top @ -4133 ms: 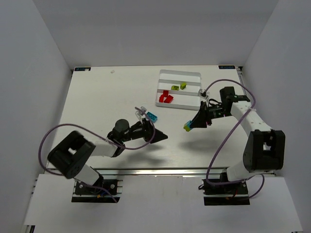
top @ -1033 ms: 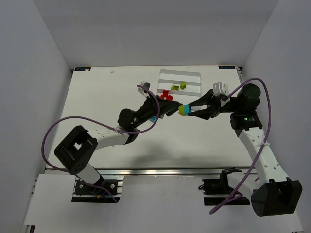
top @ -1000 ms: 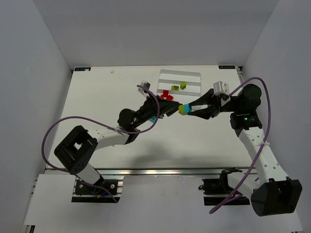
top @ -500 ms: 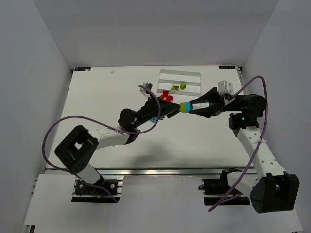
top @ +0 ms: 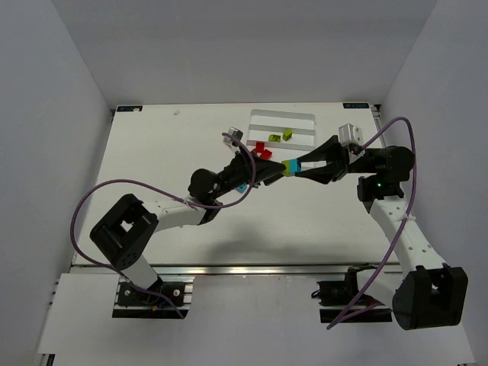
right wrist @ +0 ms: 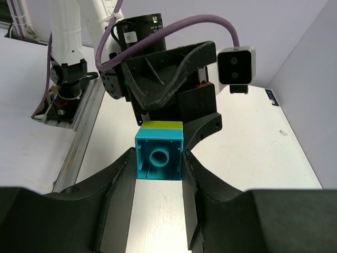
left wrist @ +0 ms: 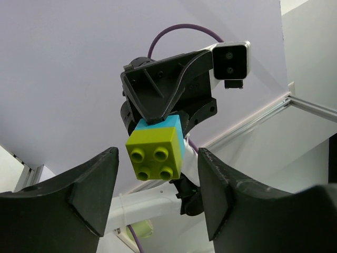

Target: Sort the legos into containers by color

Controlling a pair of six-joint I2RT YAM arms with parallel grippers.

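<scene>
Here the right jaws clamp the cyan brick (right wrist: pixel 159 157). The green brick (left wrist: pixel 155 155) stuck to it pokes between the wide-open, empty left jaws, above the counter (top: pixel 152 152) near the tray (top: pixel 302 117). A skewed pull could drop both bricks.

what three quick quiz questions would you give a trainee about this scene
1. True or false: the right claw grips a cyan brick with a yellow-green brick stuck to it.
2. The left claw is: A) open, one finger on each side of that stack; B) shut on a red brick; C) out of view.
3. Fill in: the loose pieces lying in the white tray are red bricks and ____ ones.

Key: 1 true; 2 A; 3 yellow-green
</scene>
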